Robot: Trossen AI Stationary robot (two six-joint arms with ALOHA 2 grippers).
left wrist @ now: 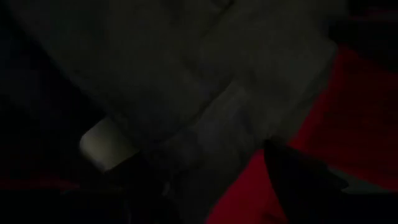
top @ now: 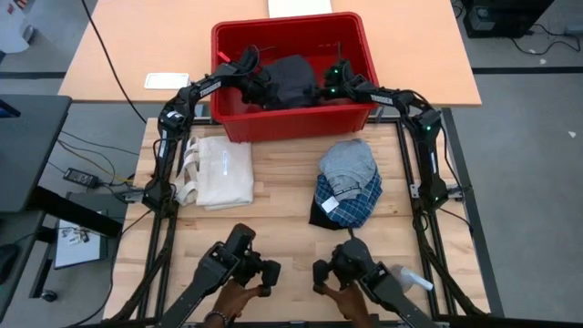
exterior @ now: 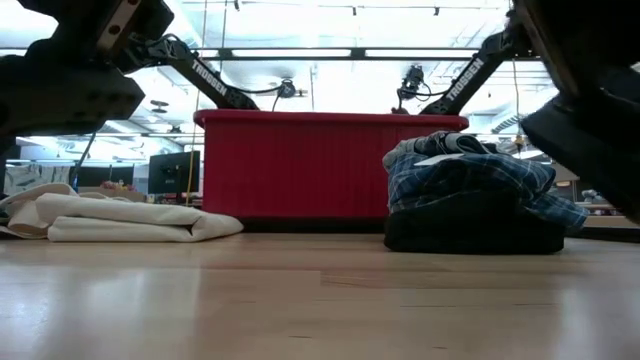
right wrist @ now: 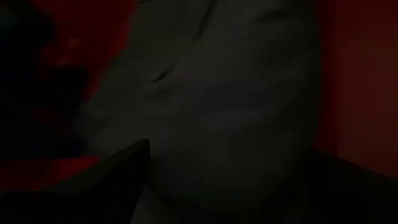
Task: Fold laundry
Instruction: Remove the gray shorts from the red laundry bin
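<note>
A dark garment [top: 290, 80] lies bunched inside the red bin [top: 273, 123] at the table's far edge. My left gripper [top: 260, 84] reaches into the bin from the left. Its fingers stand apart, either side of a bulge of that garment [left wrist: 205, 93]. My right gripper [top: 321, 89] reaches in from the right, open wide, with the same garment [right wrist: 236, 99] filling the space between its fingers. On the table in front of the bin, to the right, sits a pile: a grey garment [top: 351, 159] on a blue-and-white plaid one [top: 351, 202], over a black one [top: 321, 217]. My left gripper comes at the dark garment slanting down from the bin's left side. A fold of it [left wrist: 186, 149] bulges between the spread fingers, and I cannot tell whether they touch it. My right gripper slants down from the bin's right side over the garment's cloth [right wrist: 224, 174]. I cannot tell whether it touches.
A folded cream cloth [top: 223, 171] lies on the table's left half, in front of the bin. At the near edge a person's hands [top: 239, 296] hold two control arms. A small white object [top: 414, 278] lies near the right one. The bin's walls [exterior: 300, 165] close in both grippers.
</note>
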